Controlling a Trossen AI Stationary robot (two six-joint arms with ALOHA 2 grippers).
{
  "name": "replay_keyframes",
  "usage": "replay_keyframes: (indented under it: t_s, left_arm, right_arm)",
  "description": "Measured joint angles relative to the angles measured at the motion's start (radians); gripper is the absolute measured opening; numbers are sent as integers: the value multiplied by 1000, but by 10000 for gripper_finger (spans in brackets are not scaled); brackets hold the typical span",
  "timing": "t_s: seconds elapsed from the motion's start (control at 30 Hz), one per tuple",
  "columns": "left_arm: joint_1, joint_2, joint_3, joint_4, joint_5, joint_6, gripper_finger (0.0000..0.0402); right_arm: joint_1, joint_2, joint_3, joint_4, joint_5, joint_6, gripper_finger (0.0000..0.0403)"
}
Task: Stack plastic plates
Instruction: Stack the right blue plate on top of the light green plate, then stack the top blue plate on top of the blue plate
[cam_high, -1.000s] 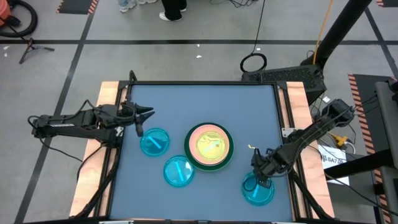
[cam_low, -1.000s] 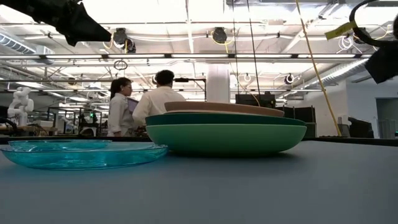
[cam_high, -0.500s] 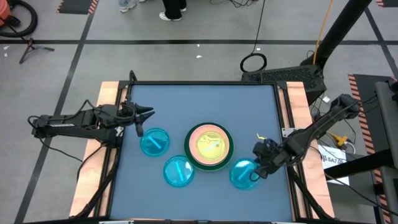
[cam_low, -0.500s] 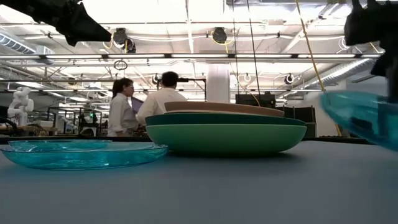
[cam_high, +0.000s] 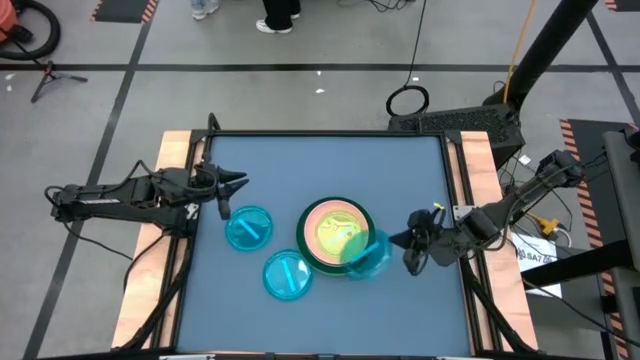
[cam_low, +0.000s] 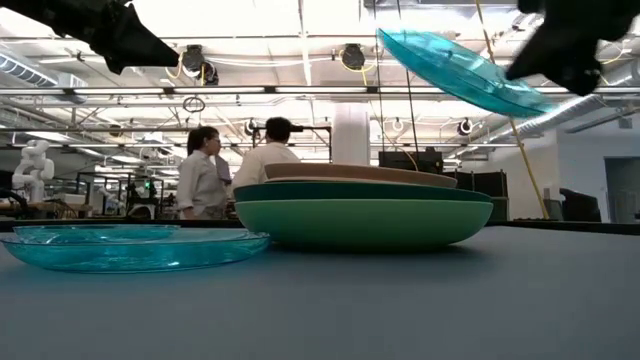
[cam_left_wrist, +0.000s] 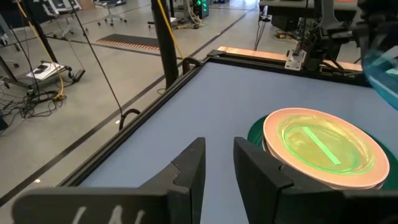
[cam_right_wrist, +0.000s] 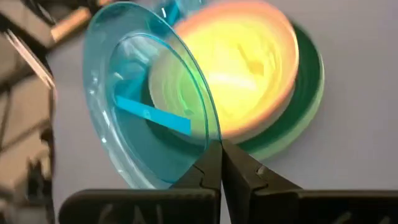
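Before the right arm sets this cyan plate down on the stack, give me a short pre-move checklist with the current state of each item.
1. Grip: right tool shut on the rim of the carried cyan plate: ok.
2. Plate level: it hangs tilted, not flat: not ok.
3. Clearance: in the low view it is lifted above the stack: ok.
4. Alignment: in the high view it overlaps only the stack's right edge, not centred over the lime plate: not ok.
5. Left tool parked at the table's left edge, away from the stack: ok.
6. Two cyan plates and left on the table: ok.
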Motion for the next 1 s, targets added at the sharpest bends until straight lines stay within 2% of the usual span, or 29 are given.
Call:
replay_keyframes:
  t_s: [0.23, 0.4, 0.73, 1.0]
  left_arm:
    - [0, 0, 0, 1, 0, 0, 91]
    - [0, 0, 0, 1, 0, -1, 91]
    - [0, 0, 0, 1, 0, -2, 91]
    - [0, 0, 0, 1, 0, -4, 91]
  right_arm:
    - [-137, 63, 0, 176, 16, -122, 0]
    - [-232, 114, 0, 194, -37, -154, 0]
    - [-342, 171, 0, 224, -48, -148, 6]
    - [-387, 181, 0, 222, -275, -156, 57]
